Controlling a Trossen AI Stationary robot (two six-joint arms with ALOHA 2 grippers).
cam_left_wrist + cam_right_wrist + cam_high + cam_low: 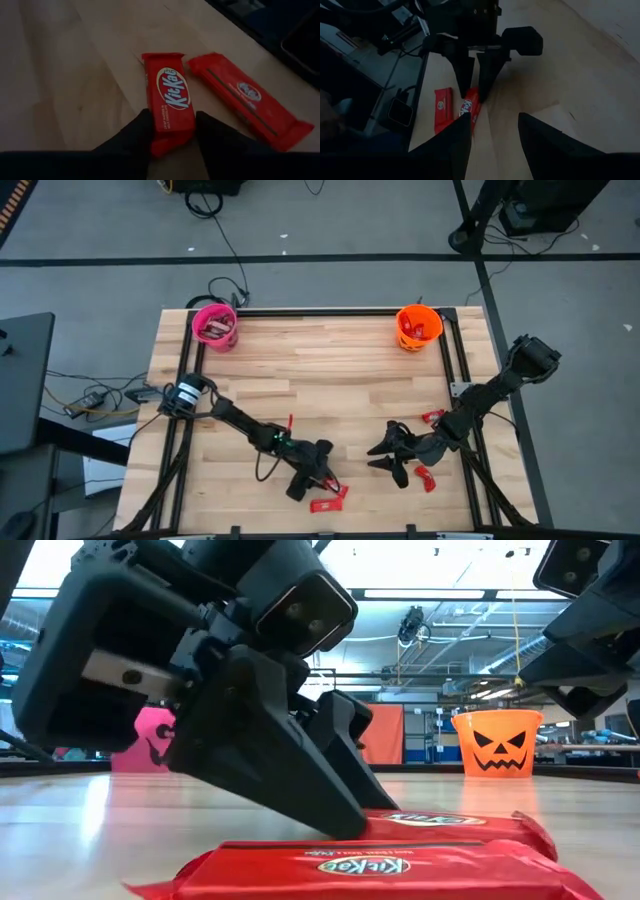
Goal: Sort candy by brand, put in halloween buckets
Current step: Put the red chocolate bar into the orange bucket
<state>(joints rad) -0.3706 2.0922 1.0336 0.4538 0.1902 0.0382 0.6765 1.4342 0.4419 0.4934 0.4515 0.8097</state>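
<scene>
My left gripper is down at the table's near edge, its fingers closed on a red KitKat bar that lies flat on the wood. A second red bar lies beside it, nearer the table edge. My right gripper hovers open a little to the right, pointing at the left gripper and touching nothing. More red bars lie by the right arm. The pink bucket and the orange bucket stand at the far edge. My left gripper pinches the red bar between its two fingers at the bar's end nearest the wrist, one finger on each long side. The fingers slant down from above and lie along the bar. The bar rests flat on the table.
A black frame rail runs along the table's left and right sides. Bare wood lies between the arms and the buckets. The orange bucket holds red wrappers; the pink one holds darker ones. Cables lie on the floor beyond the far edge.
</scene>
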